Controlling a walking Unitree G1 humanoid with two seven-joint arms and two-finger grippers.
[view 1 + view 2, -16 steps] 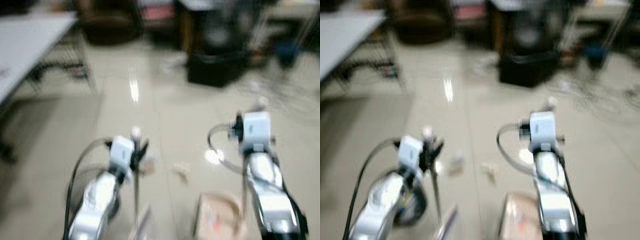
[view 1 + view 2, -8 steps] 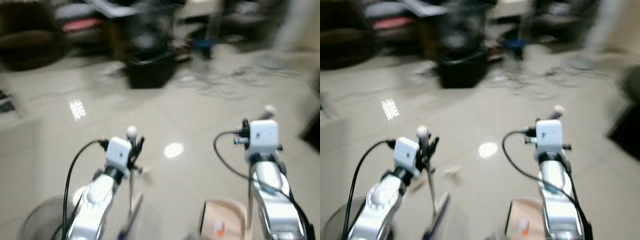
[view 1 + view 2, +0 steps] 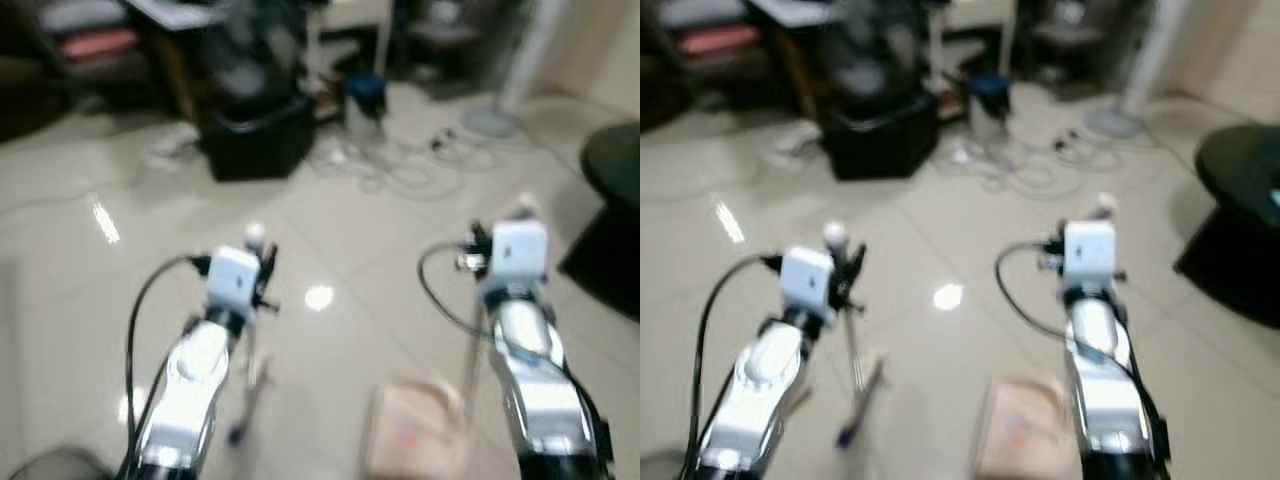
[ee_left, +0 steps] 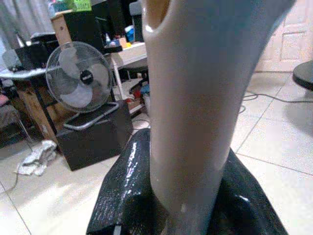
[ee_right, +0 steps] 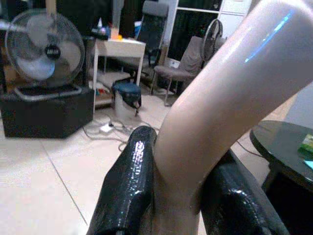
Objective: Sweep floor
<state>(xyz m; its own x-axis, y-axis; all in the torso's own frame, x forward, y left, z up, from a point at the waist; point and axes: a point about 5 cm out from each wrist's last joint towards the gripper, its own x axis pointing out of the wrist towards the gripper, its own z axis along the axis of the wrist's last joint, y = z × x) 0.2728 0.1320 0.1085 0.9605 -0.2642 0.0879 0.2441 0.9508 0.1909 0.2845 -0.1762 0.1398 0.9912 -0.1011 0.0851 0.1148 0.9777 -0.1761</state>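
My left gripper is shut on the thin broom handle. The stick runs down to the blurred broom head near the floor. In the left wrist view the beige handle sits between the black fingers. My right gripper is shut on the dustpan's upright handle. The pale dustpan hangs low between the arms. In the right wrist view that handle is clamped between the fingers. Both eye views are blurred.
Ahead stands a black box with a fan on it. A blue bin and loose cables lie beyond. A black round table is at the right. A dark round object sits at bottom left.
The camera has swung to the right: the grey table at the left left the picture and the black round table came in. Both grippers keep their hold.
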